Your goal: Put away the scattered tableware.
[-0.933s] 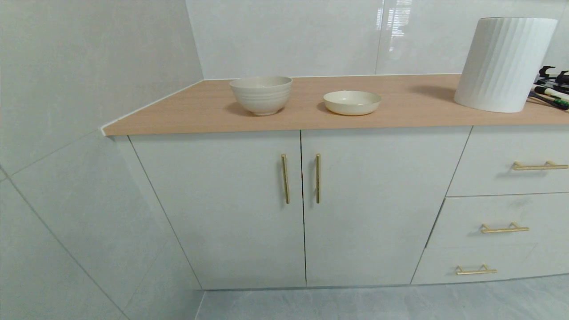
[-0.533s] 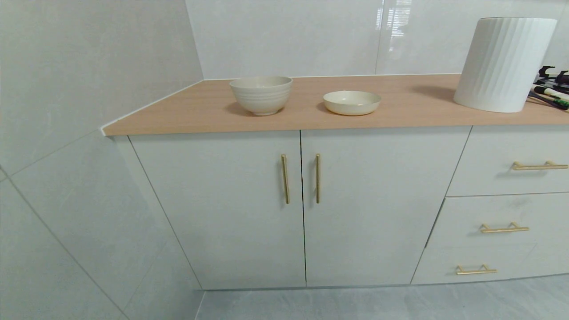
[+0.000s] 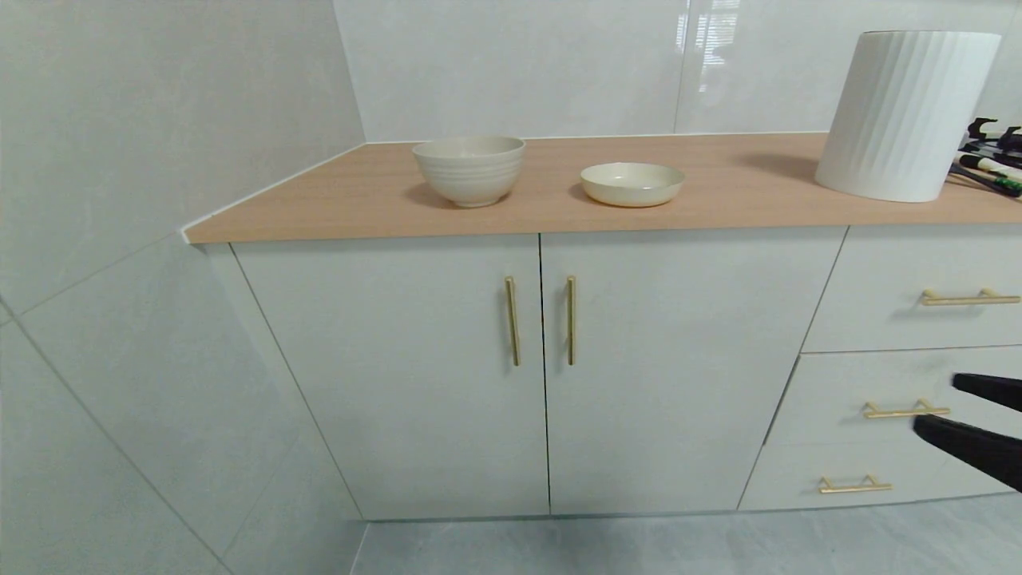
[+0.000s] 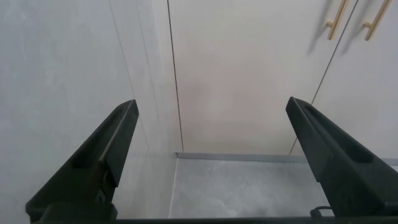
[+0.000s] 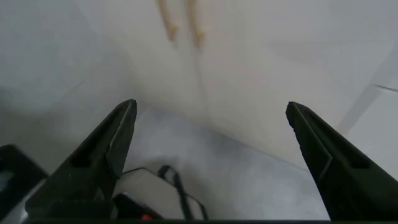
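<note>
right gripper spread; one bowl, one dish.

We read no text, labels or numbers. Bowl, dish, ribbed canister and cabinet doors are plain. Pens just beside the canister are too small to read.

Left gripper and right gripper gape wide.

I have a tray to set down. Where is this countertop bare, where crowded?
Widest bare stretch: countertop between shallow dish and ribbed white container. Smaller patch between the side wall and bowl. Crowded at the right end: container and dark tools.
</note>
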You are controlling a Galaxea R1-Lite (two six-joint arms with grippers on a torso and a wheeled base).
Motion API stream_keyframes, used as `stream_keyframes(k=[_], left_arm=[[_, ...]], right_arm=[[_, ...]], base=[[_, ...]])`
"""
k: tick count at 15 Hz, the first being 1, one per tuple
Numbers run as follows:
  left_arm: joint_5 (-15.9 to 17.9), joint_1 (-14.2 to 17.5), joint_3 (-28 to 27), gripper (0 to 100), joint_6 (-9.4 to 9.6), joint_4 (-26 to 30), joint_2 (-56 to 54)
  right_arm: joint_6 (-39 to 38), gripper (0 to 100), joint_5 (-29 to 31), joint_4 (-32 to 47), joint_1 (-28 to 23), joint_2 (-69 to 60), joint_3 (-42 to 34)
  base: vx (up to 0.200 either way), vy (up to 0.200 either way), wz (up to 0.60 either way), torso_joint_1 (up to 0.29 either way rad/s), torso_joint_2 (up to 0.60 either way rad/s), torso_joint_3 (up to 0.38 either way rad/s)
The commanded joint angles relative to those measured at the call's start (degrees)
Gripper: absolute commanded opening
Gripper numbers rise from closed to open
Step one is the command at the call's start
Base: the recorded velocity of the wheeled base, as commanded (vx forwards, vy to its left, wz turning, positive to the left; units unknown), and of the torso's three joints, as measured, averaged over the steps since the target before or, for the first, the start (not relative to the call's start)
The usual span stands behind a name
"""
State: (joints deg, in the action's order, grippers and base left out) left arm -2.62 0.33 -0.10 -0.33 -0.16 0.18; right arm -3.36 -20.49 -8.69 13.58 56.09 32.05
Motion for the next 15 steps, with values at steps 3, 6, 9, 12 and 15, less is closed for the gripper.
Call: stream_keyframes(k=[3, 6, 9, 12, 15], left_arm=[[-0.02, 0.02, 0.01, 100, -0.02, -0.02, -0.01], [-0.02, 0.02, 0.01, 100, -0.02, -0.02, -0.01], [-0.02, 0.02, 0.01, 100, -0.02, -0.02, -0.01], [-0.02, 0.02, 0.01, 100, -0.02, -0.02, -0.01], [-0.02, 0.02, 0.01, 100, -0.02, -0.02, -0.01]], right_arm=[[-7.36, 100, -1.48, -16.53, 11.29, 41.03, 17.70], [-11.84, 100, -1.57, -16.62, 12.08, 50.79, 28.95], [-12.28, 100, -1.48, -16.71, 13.67, 58.34, 36.24], [-15.88, 100, -0.51, -17.50, 16.83, 62.83, 40.46], [-16.94, 100, 1.07, -24.35, 16.83, 65.38, 40.02]], base=[[0.000, 0.000, 0.00, 0.000, 0.00, 0.000], [0.000, 0.000, 0.00, 0.000, 0.00, 0.000], [0.000, 0.000, 0.00, 0.000, 0.00, 0.000], [0.000, 0.000, 0.00, 0.000, 0.00, 0.000], [0.000, 0.000, 0.00, 0.000, 0.00, 0.000]])
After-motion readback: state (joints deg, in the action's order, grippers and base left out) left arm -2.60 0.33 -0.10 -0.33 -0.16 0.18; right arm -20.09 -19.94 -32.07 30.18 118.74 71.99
